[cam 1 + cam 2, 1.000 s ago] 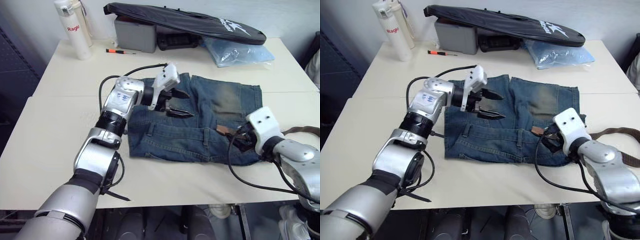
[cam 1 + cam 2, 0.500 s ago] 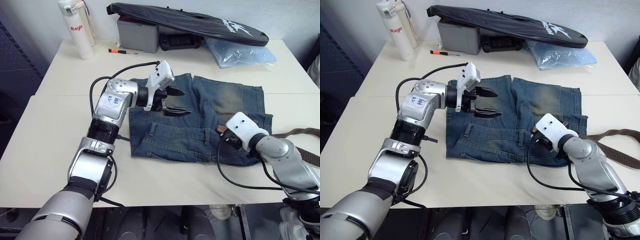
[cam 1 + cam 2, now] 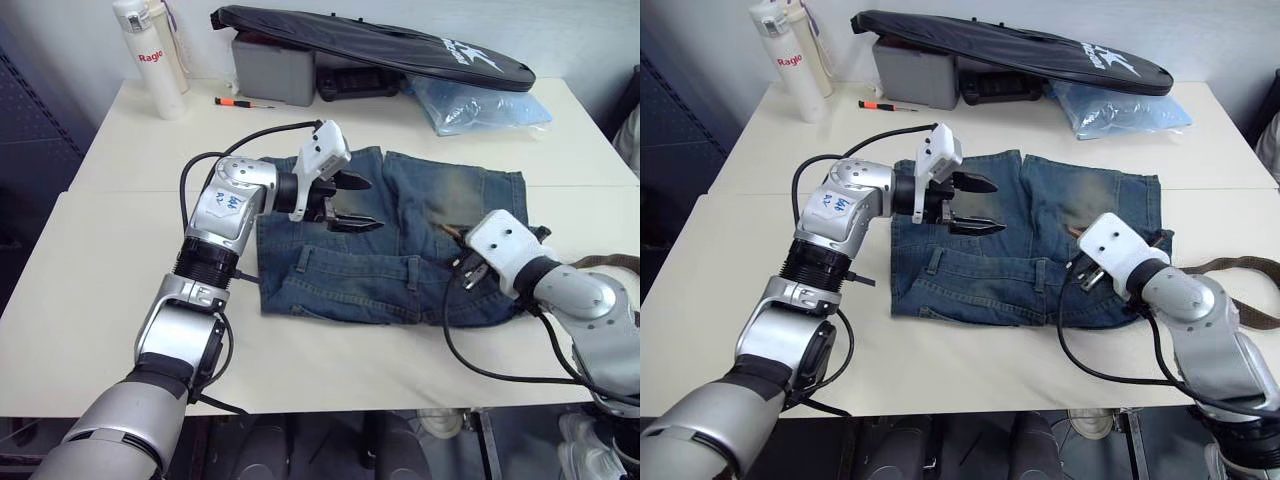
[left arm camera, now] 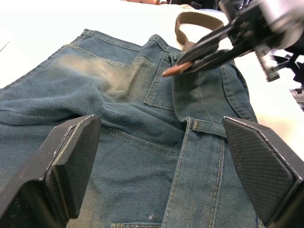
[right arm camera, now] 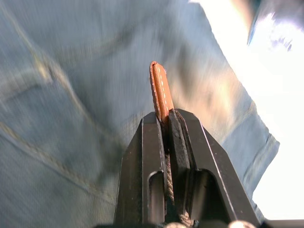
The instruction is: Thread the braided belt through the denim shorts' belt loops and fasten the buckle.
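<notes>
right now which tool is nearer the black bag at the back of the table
Left. The left tool hovers open over the denim shorts' far edge, closer to the long black bag. The right tool, shut on the braided belt, sits nearer the front edge.

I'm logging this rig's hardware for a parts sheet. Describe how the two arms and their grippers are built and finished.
Both arms are silver-grey metal segments with black ribbed joint collars. The left arm has small blue markings on its forearm. Each wrist has a white, blocky camera housing, and a black cable loops alongside. The left gripper and right gripper each have two black pointed fingers, with cross-hatched inner pads.
</notes>
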### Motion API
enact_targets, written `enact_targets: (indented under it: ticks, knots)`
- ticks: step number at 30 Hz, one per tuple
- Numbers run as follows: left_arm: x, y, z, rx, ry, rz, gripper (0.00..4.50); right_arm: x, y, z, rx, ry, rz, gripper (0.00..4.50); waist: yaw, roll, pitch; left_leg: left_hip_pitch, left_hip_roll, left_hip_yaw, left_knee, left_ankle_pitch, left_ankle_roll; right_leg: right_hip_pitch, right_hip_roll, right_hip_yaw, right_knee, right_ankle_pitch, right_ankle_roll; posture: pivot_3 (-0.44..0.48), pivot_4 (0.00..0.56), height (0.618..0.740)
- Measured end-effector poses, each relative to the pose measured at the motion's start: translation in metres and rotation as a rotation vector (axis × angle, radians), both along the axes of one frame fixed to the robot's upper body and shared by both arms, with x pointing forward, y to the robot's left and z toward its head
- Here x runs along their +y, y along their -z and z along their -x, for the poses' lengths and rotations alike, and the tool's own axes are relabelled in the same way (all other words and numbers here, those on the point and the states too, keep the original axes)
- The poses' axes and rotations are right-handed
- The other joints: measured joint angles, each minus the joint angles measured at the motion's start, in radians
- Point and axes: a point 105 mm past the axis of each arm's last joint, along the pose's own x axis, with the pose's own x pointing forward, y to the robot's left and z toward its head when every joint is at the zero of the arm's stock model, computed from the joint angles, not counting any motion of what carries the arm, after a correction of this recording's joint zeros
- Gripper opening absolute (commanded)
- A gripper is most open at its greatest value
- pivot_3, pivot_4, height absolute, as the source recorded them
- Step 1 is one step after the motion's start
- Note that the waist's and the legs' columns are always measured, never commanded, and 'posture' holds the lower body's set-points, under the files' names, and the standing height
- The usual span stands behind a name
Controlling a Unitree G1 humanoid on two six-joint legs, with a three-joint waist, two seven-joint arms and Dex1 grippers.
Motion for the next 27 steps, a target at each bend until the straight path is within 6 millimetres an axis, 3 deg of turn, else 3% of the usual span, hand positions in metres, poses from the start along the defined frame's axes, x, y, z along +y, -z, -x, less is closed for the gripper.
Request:
enact_targets:
  ticks: [8,10,12,15,19,27]
  knots:
    - [0.001,0.004,-0.002,0.006,-0.003,-0.001,4.50,0.035,0.023,0.024,-0.021,-0.213,0.027,0.04,-0.001,0.000,0.000,0.000,0.000,0.000,0.000,0.000,0.000,0.000,0.000,0.000,0.000,0.000,0.000,0.000,0.150,0.740]
    - [0.001,0.004,-0.002,0.006,-0.003,-0.001,4.50,0.041,0.041,0.028,-0.019,-0.252,0.098,0.04,-0.001,0.000,0.000,0.000,0.000,0.000,0.000,0.000,0.000,0.000,0.000,0.000,0.000,0.000,0.000,0.000,0.150,0.740]
    - [0.001,0.004,-0.002,0.005,-0.002,-0.001,4.50,0.027,0.056,0.026,-0.046,-0.212,0.250,0.04,0.001,0.000,0.000,0.000,0.000,0.000,0.000,0.000,0.000,0.000,0.000,0.000,0.000,0.000,0.000,0.000,0.150,0.740]
    - [0.004,0.003,-0.003,0.005,-0.010,-0.005,4.50,-0.001,0.069,0.020,-0.051,-0.116,0.337,0.04,0.002,0.000,0.000,0.000,0.000,0.000,0.000,0.000,0.000,0.000,0.000,0.000,0.000,0.000,0.000,0.000,0.150,0.740]
    - [0.005,0.003,-0.004,0.003,-0.015,-0.008,4.50,-0.003,0.067,0.017,-0.111,-0.124,0.380,0.04,-0.002,0.000,0.000,0.001,0.000,0.000,0.000,0.000,0.000,0.000,0.000,0.000,0.000,0.000,0.000,0.000,0.150,0.740]
    - [0.004,0.003,-0.003,0.004,-0.013,-0.006,4.50,0.030,0.044,0.009,-0.252,-0.203,0.268,0.04,-0.002,0.000,0.000,0.001,0.000,0.000,0.000,0.000,-0.001,0.000,0.000,0.000,0.000,0.000,0.000,0.000,0.150,0.740]
